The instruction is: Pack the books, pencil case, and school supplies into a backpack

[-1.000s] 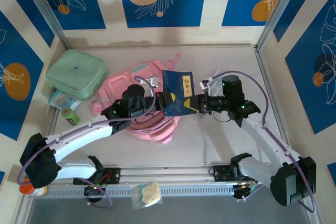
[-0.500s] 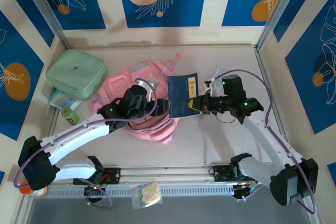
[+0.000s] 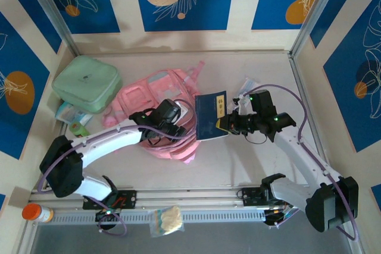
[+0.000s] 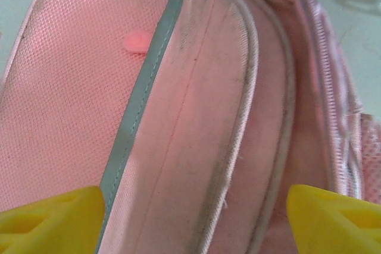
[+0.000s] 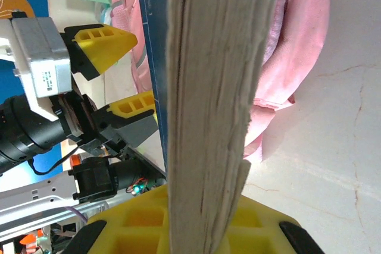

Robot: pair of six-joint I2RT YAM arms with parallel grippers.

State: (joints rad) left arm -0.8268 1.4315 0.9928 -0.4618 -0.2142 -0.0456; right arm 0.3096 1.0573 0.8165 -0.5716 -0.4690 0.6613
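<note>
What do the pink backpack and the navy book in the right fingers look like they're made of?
Backpack: matte woven synthetic fabric, probably nylon or polyester; a fine grid weave and piped seams show close up. Navy book: paper pages, off-white with rough edges, inside a smooth dark cover, likely coated card.

Navy book [image 3: 209, 114] and left end effector [image 3: 186, 124] crowd the backpack [image 3: 152, 90].

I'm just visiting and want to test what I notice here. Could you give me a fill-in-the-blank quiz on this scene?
The right end effector grips a dark ___ book.
The left end effector hangs open above the ___ backpack.
Seen from above, the green case lies to the backpack's ___.
Missing words: blue; pink; left.
</note>
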